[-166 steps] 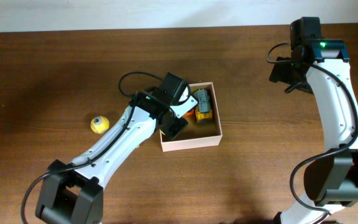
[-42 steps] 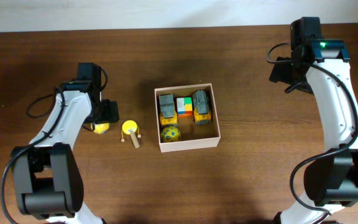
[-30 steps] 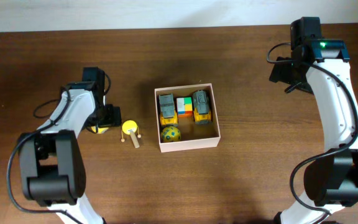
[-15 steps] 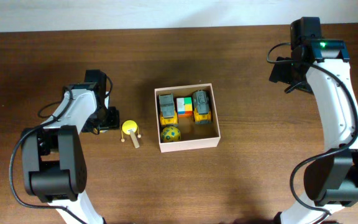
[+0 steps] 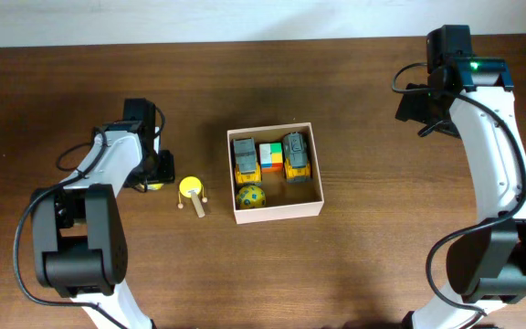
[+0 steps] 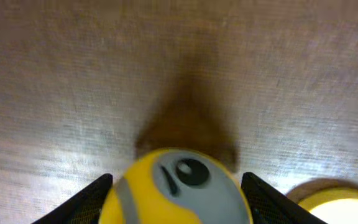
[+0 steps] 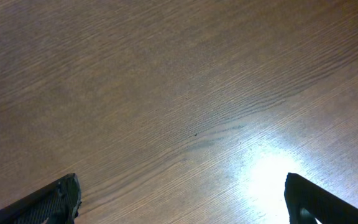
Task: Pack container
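The container (image 5: 279, 211) sits mid-frame in the overhead view, well right of the left gripper (image 5: 156, 172), which clasps a yellow ball (image 6: 176, 186). The right gripper (image 5: 416, 108), upper right, hangs released. The container is nearly square, with no clear long axis. It opens upward, its edges slightly skewed.

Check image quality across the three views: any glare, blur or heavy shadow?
Left wrist: the yellow ball fills the bottom edge, soft and out of focus, with a dark shadow on the table beyond it. Right wrist: wood grain sharp, bright glare patch lower right. Overhead: sharp, no glare.
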### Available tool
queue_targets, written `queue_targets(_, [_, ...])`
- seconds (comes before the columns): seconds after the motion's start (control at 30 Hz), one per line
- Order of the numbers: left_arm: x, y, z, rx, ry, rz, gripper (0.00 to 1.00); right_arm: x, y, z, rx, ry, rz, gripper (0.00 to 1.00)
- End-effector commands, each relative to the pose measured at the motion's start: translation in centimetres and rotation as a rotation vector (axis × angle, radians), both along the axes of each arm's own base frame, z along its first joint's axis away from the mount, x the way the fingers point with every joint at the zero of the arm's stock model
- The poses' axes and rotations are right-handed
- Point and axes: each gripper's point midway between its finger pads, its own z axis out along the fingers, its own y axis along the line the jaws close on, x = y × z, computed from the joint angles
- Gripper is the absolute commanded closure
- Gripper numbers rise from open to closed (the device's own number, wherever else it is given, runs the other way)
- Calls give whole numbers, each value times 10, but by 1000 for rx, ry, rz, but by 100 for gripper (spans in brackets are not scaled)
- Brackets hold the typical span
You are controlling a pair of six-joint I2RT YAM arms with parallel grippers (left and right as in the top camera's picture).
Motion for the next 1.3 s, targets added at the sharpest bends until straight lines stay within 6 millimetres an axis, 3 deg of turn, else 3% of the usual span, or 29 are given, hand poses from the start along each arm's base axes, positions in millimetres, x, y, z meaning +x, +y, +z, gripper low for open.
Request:
queue_targets(0.0, [2,-3,-4,-23,-3,-6,34,-2,-1,-4,2,9,-12,1])
queue_targets(0.2, [-3,-4,-5,-29,17,-8,36,-2,-1,-4,2,9,-12,1])
queue_targets(0.3, [-7,-5,-5,-29,32,-7,45,-2,-1,-4,2,9,-12,1])
queue_targets(0.47, [-8,-4,-5,-29,37,-7,50,-2,-1,-4,1,9,-12,1])
queue_targets(0.77, [0,-5,1,-29,16,-8,50,-2,-1,-4,2,9,-12,1])
queue_targets(1.0, [16,-18,25,-110,-11,-19,51,-2,-1,-4,2,9,-12,1])
queue_targets(1.27, [39,-51,71,-292,-73,-87,51,-2,-1,-4,2,9,-12,1])
